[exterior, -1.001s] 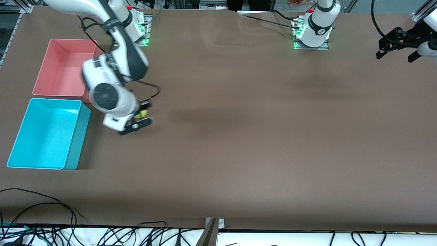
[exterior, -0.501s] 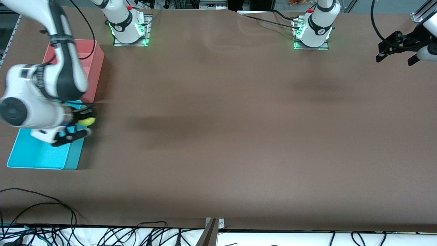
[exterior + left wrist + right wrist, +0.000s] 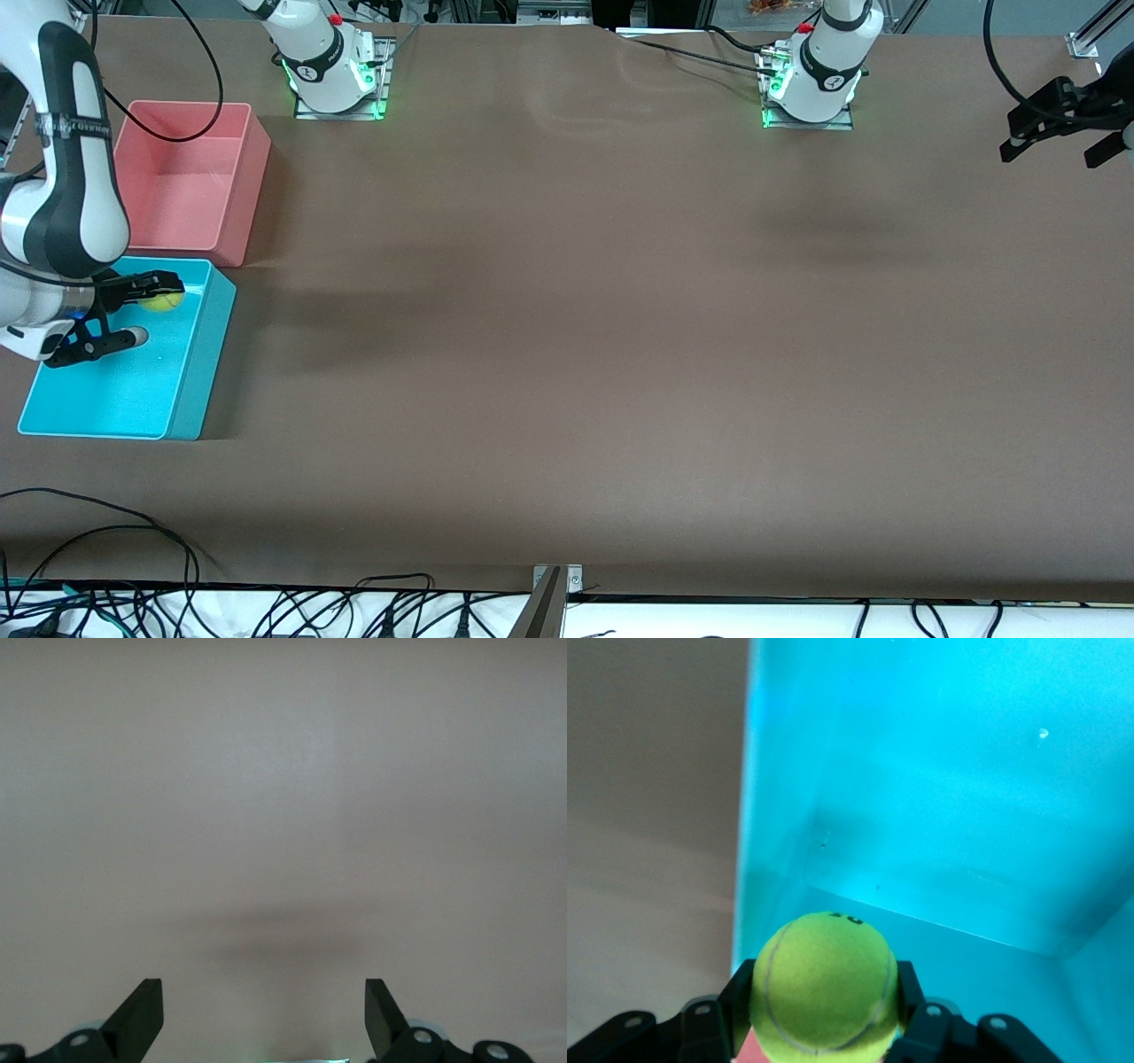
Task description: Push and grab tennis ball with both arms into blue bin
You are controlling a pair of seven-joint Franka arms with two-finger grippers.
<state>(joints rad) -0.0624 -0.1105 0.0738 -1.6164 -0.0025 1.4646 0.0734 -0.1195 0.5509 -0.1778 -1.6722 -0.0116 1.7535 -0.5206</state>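
On the brown table (image 3: 567,354), the right gripper (image 3: 133,310) hangs over the blue bin (image 3: 190,381), at nine o'clock, clenched on the tennis ball (image 3: 162,301), so dropping is likely next, needing only opened fingers, while the left gripper (image 3: 1059,120) waits open at two o'clock.

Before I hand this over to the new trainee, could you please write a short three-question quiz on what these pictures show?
1. True or false: the right gripper is shut on the tennis ball.
2. What is the tennis ball over? A) the pink bin B) the blue bin C) bare table
3. Fill in: the left gripper waits with its fingers ____ over the table at the left arm's end.

Key: 1 true. 2 B, the right wrist view shows the blue floor under the ball. 3 open.
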